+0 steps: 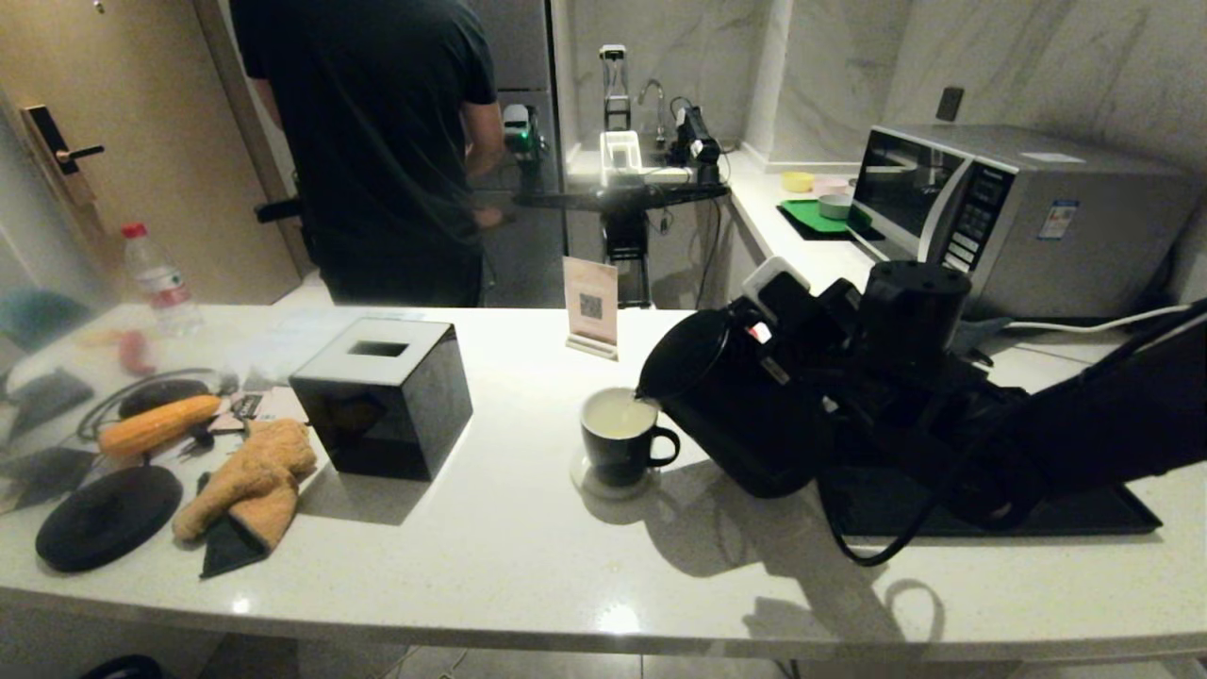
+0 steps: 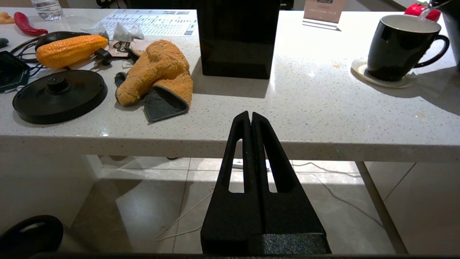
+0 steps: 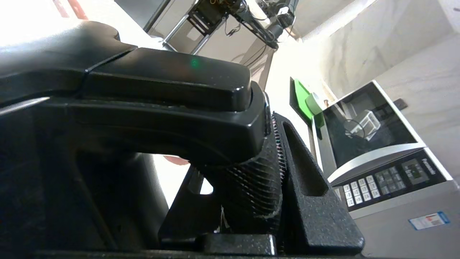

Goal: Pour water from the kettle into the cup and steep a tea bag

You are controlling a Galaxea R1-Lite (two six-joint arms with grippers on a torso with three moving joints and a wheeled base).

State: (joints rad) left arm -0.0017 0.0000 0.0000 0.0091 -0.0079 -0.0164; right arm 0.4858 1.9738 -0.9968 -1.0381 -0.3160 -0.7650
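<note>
Head view, right arm: reaching in from the right across the white counter, its right gripper clenched around the handle of the kettle.
Head view, kettle: tilting toward the cup, spout just over the rim, a thin stream of water running into it.
Head view, cup: sitting on a pale coaster near the counter's middle, pale liquid showing inside.
Head view, surface: a black tissue box is standing left of the cup; beside it are lying an orange mitt, a plastic corn cob and the round kettle base.
Head view, room: a microwave is standing at the back right; a person in a dark shirt is standing behind the counter.

Left wrist view, left gripper: hanging below the counter edge, fingers pressed together on nothing.
Left wrist view, cup: standing on its coaster, well apart from this gripper.

Right wrist view, right gripper: ribbed pads squeezing the kettle handle.
Right wrist view, room: microwave behind.
</note>
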